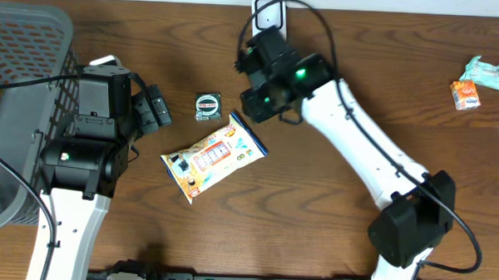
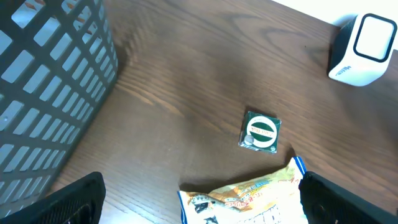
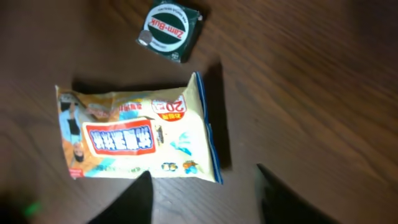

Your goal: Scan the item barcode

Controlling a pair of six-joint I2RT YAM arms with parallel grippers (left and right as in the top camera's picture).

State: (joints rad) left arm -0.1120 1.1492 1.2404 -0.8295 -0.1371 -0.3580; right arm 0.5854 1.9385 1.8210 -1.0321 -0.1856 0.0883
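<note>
Overhead: one large packet (image 1: 215,158), one apparent tin (image 1: 207,106)

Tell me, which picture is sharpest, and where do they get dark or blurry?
Overhead: evenly lit and sharpest, the yellow packet crisp. Left wrist: the basket looks soft and bluish near the lens. Right wrist: dimmest, a dark shadow along the packet's right edge, the right gripper showing only as blurred dark fingers.

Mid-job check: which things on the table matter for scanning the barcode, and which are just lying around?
For the job:
- white scanner
- yellow wipes packet, the item lying closest to the right arm

Lying about, at least for now:
- green Zam-Buk tin
- grey basket
- small snack packets at the far right edge
</note>
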